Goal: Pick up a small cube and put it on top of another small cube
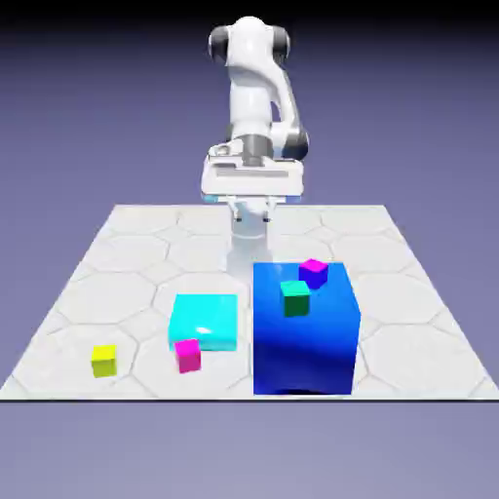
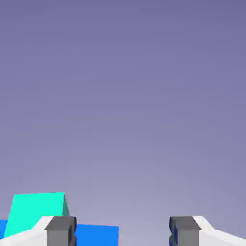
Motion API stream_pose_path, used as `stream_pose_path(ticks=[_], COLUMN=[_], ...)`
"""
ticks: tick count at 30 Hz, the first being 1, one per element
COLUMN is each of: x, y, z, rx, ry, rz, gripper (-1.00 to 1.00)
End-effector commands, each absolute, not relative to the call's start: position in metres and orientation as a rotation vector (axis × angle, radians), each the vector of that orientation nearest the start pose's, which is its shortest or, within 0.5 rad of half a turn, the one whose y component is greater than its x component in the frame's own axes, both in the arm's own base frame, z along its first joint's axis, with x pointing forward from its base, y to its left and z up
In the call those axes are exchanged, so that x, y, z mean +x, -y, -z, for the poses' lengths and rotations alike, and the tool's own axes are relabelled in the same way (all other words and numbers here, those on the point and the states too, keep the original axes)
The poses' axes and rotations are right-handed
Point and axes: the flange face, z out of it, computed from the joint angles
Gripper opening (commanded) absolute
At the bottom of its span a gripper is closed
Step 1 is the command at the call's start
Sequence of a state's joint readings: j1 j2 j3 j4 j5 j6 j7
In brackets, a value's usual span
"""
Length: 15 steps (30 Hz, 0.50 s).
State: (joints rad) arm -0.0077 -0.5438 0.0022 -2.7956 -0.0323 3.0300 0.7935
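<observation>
The arm [image 1: 250, 93] is glossy white, with smooth, rounded links. Black-grey round caps [image 1: 281, 44] flank its top, another dark cap [image 1: 295, 144] sits on the elbow-like bend, and a grey band [image 1: 255, 147] circles the part above the hand housing [image 1: 253, 180]. That housing is wide, white and boxy, with a pale grey inset. The gripper [image 2: 123, 230] has white, angled fingers ending in blocky dark-grey tips.

Small cubes, 4: yellow cube [image 1: 104, 361], magenta cube [image 1: 188, 357], green cube [image 1: 295, 299], purple-and-magenta cube [image 1: 313, 274]. Larger blocks, 2: cyan block [image 1: 204, 317], blue block [image 1: 304, 343]. Arms, 1: white arm [image 1: 250, 93].
</observation>
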Motion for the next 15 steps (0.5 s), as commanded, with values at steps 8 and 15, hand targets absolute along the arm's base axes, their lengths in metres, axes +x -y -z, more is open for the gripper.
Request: stream_pose_path(ticks=[8, 15], x=[0.43, 0.454], y=[0.035, 0.075], z=[-0.42, -0.382], rx=[-2.429, -2.332], ry=[-1.378, -1.711], rz=[0.906, 0.819], gripper=[0.0, 0.0])
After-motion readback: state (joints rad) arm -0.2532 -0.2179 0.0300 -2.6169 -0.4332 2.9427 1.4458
